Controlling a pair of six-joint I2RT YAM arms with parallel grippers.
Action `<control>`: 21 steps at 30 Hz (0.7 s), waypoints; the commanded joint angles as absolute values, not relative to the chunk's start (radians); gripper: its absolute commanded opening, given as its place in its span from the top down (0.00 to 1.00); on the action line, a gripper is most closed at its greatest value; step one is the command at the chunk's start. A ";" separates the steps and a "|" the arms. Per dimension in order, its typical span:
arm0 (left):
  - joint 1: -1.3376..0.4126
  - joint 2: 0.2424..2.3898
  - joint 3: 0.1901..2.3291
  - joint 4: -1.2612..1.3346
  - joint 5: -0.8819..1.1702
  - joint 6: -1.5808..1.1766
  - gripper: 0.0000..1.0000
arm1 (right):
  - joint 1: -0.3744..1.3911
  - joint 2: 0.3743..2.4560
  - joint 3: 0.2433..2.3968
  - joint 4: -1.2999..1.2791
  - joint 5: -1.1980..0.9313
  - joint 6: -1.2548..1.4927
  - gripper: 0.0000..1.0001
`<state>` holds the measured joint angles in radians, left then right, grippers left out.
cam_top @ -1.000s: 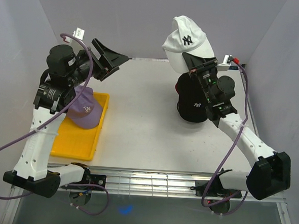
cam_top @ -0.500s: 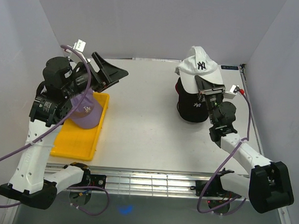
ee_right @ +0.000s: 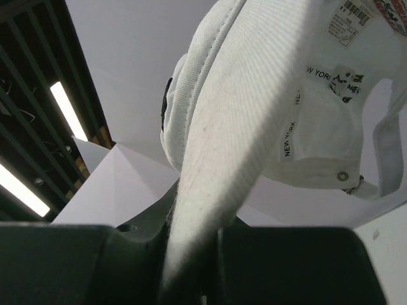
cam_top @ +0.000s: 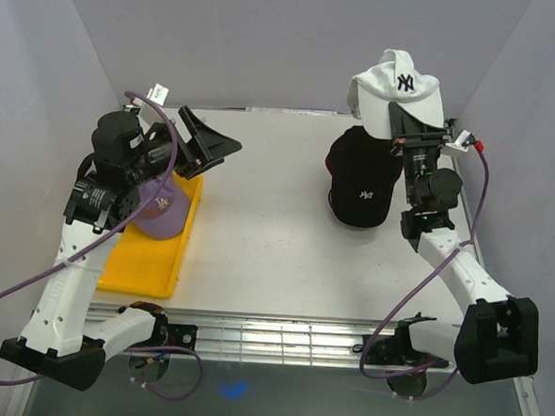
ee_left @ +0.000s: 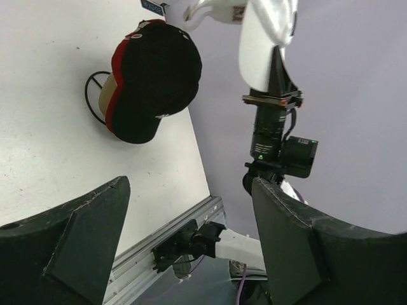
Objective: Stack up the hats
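Nearest my end I count one yellow tray (cam_top: 143, 277) on the left of the table (cam_top: 276, 236), and one lavender cap (cam_top: 157, 212) lying in it. The left arm hides part of its crown. Its LA logo faces up and its brim points back toward the near edge, so its long axis runs along the tray's length.

I count four caps in all: one lavender, one black, one red and one white.

Farther in, right of centre, the black cap (cam_top: 362, 180) sits on top of the red cap (ee_left: 115, 70). In the left wrist view only a red rim shows along the black one's edge. The pair rests on the table with its long axis running near to far. The black cap's white logo and brim face the near edge.

At about the same depth on the left, the left gripper (cam_top: 209, 143) hangs in the air above the far end of the tray. Its jaws are spread wide with nothing between them. From its own camera I see both dark fingers (ee_left: 70, 238) well apart, and the stack and the other arm show in the gap.

Farthest off, the white cap (cam_top: 396, 86) is up in the air, beyond and to the right of the stack and clear of it. The right gripper (cam_top: 406, 133) is clamped tight on its brim. In the right wrist view the brim runs edge-on straight down into the closed fingers (ee_right: 70, 267). The cap stands roughly upright along the claw's axis with its crown on top, and the black NY shows to the overhead camera.
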<state>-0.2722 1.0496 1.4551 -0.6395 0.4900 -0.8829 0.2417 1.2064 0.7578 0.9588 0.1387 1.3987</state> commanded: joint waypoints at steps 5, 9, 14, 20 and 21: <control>-0.275 1.038 1.405 -0.580 0.522 -0.885 0.13 | 0.213 1.163 0.737 1.031 0.118 1.391 0.92; -0.273 1.046 1.416 -0.580 0.532 -0.870 0.13 | 0.219 1.177 0.600 1.172 0.113 1.428 0.92; -0.273 1.054 1.413 -0.580 0.548 -0.861 0.13 | 0.222 1.207 0.477 1.310 0.106 1.439 0.92; -0.275 1.060 1.401 -0.577 0.548 -0.853 0.13 | 0.230 1.193 0.402 1.333 0.106 1.420 0.92; -0.275 1.061 1.397 -0.577 0.548 -0.851 0.13 | 0.232 1.193 0.379 1.350 0.107 1.420 0.92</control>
